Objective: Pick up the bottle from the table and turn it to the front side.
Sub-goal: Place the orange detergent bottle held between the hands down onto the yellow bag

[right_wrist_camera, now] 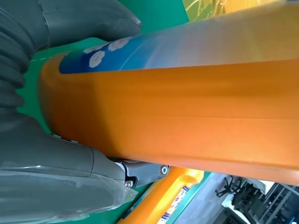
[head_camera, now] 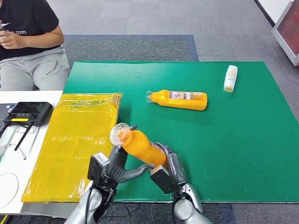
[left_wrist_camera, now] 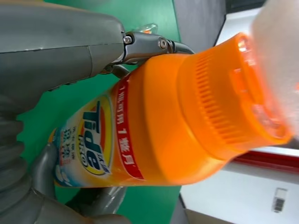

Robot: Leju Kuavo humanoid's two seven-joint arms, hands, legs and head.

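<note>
Looking down from the head view, both hands met at one orange bottle point(head_camera: 141, 145) raised near the front edge of the green mat point(head_camera: 229, 154), its clear-capped neck tilted up toward the yellow sheet point(head_camera: 70, 144). That view showed the left hand point(head_camera: 118, 170) wrapped under the neck end and the right hand point(head_camera: 169, 170) closed around the base end, but not the label. The left wrist view showed what it hid: a Tide label point(left_wrist_camera: 89, 144) with a red band, and the ribbed orange cap point(left_wrist_camera: 225, 102), with the thumb point(left_wrist_camera: 63, 46) pressed along one side of the bottle and darker fingers point(left_wrist_camera: 95, 200) curled on the other. The right wrist view showed a plain orange side with a blue strip of label along one edge, gripped between thumb and fingers. A second orange bottle point(head_camera: 178, 99) lay flat further back on the mat, well apart from the hands, and a small white bottle point(head_camera: 230, 78) lay beyond it. A seated person point(head_camera: 32, 46) was at the far left corner.
</note>
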